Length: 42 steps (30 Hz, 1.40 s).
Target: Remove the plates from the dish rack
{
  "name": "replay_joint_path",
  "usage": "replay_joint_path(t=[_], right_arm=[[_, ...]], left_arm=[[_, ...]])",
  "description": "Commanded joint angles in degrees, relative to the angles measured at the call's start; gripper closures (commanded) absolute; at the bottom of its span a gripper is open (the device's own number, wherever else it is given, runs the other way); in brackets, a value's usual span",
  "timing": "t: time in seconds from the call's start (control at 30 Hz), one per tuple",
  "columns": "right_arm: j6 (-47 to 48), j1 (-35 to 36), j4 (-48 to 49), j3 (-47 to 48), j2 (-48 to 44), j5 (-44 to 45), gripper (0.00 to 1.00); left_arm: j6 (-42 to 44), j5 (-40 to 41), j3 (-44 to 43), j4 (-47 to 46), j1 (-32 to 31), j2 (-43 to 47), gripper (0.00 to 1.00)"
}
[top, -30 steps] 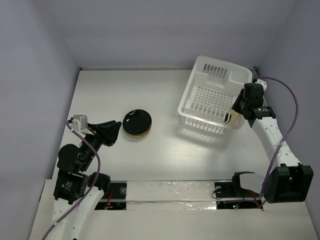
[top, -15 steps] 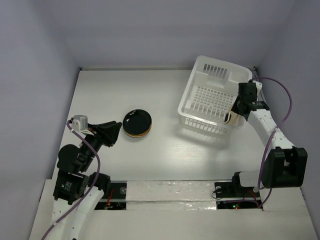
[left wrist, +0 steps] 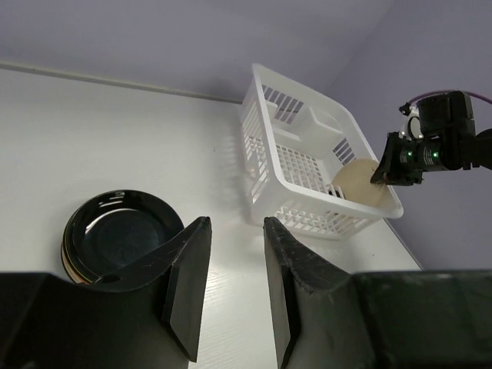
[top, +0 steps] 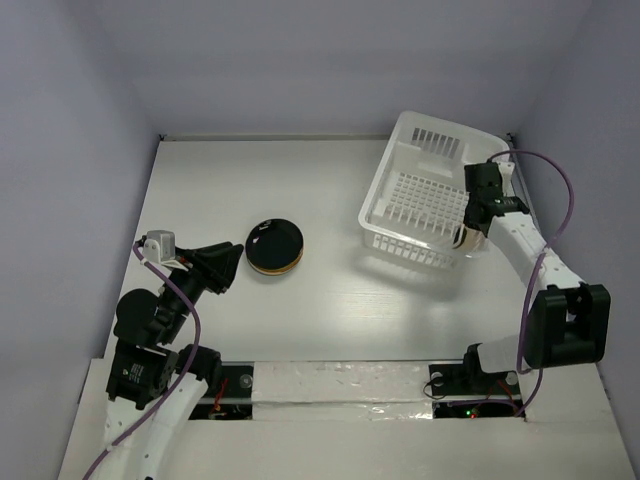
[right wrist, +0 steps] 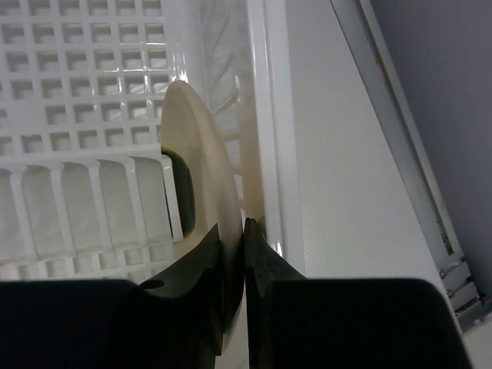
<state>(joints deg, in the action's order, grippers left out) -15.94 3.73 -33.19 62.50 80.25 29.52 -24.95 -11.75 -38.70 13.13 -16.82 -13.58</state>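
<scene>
The white dish rack (top: 425, 190) stands at the back right, tilted up on its right side. My right gripper (top: 470, 222) is shut on the rim of a cream plate (right wrist: 201, 157) that stands on edge against the rack's right wall (right wrist: 261, 115). The cream plate also shows in the left wrist view (left wrist: 355, 181). A stack of plates with a dark teal one on top (top: 275, 243) lies on the table left of the rack, its yellow-brown edge showing beneath. My left gripper (top: 232, 262) is open and empty, just left of that stack (left wrist: 123, 234).
The enclosure's grey walls rise behind and at both sides. A rail (right wrist: 400, 123) runs along the table's right edge beside the rack. Bare white table lies between the stack and the rack.
The right gripper has moved up and left with the cream plate, and the rack has shifted slightly to the right. The left arm has not moved.
</scene>
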Motion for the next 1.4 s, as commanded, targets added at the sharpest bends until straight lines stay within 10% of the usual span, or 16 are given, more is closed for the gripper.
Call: replay_joint_path(t=[0.0, 0.27, 0.67, 1.03, 1.37], right_arm=[[2.4, 4.6, 1.3, 4.4, -3.6, 7.6, 1.0], [4.5, 13.4, -5.3, 11.7, -1.0, 27.1, 1.0], [8.0, 15.7, -9.1, 18.4, -2.6, 31.0, 1.0], [-7.8, 27.5, 7.2, 20.7, -11.4, -14.3, 1.0], [-15.1, 42.9, 24.1, 27.8, 14.2, -26.3, 1.0]], left_arm=[[-0.1, 0.1, -0.4, -2.3, -0.3, 0.6, 0.7], [-0.2, 0.1, -0.3, -2.4, -0.3, 0.2, 0.69], [-0.3, 0.3, -0.2, -2.5, -0.3, -0.4, 0.69], [-0.7, 1.9, -0.1, -2.1, -0.3, -0.7, 0.68], [-1.5, 7.2, -0.5, -0.7, 0.2, -0.7, 0.68]])
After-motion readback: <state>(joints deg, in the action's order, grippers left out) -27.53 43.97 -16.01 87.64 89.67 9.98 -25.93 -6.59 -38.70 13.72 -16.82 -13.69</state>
